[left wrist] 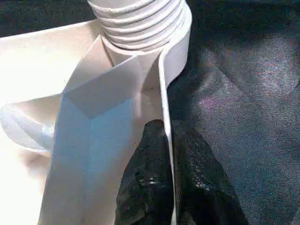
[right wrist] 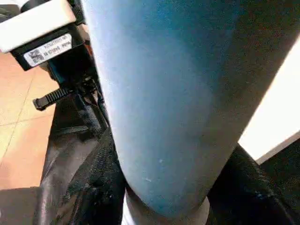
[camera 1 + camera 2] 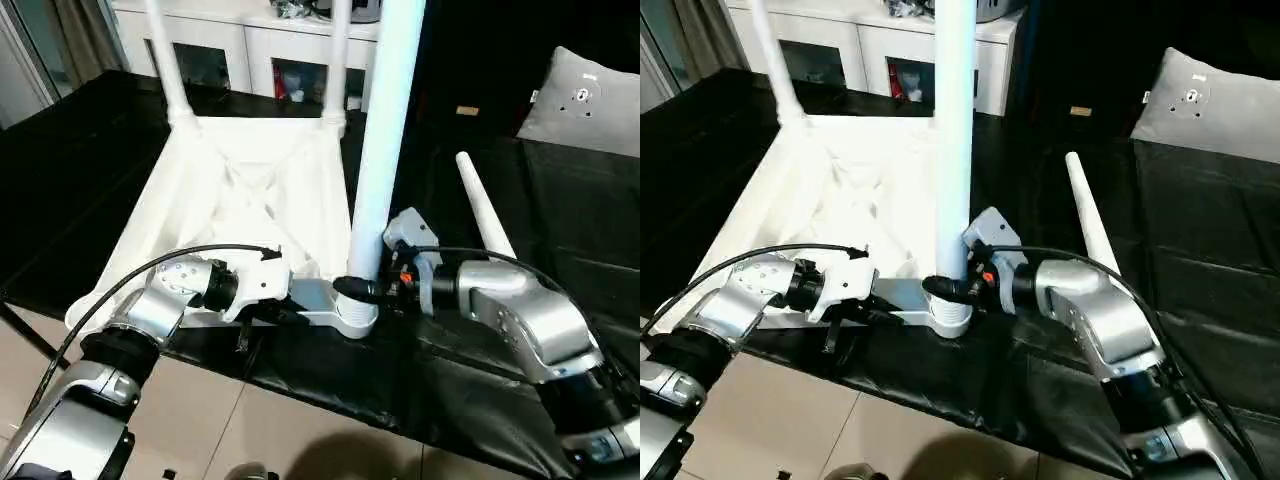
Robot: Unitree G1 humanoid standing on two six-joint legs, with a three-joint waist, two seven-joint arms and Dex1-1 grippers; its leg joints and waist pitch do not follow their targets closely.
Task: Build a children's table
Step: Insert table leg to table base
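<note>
The children's table [image 3: 230, 190] is lying upside down on a black-covered tabletop [image 3: 560, 250], its ribbed underside facing up, filling the scene from about nine o'clock toward the centre. Two white legs [image 3: 165, 60] are standing upright in the far corner sockets, at about eleven and twelve o'clock. A third leg [image 3: 385, 130] is rising upright from the near corner socket [image 3: 356, 312] close to the centre, its threaded base sitting in the socket's collar.

The left hand [image 3: 290, 308] is reaching in from seven o'clock and is pinching the thin rim of the table's edge just beside that socket; in the left wrist view its black fingers [image 1: 147, 187] are pressed narrowly together on either side of the white wall.

The right hand [image 3: 368, 290] is coming in from four o'clock and is holding the third leg low down, near the socket, its fingers [image 2: 93, 187] standing partly apart around the round shaft.

A fourth leg [image 3: 485, 215] is lying loose on the black cover at about two o'clock, apart from the table. A grey cushion [image 3: 585, 100] is resting at one o'clock, and a white cabinet [image 3: 260, 45] with glass doors is standing behind the table at twelve o'clock.
</note>
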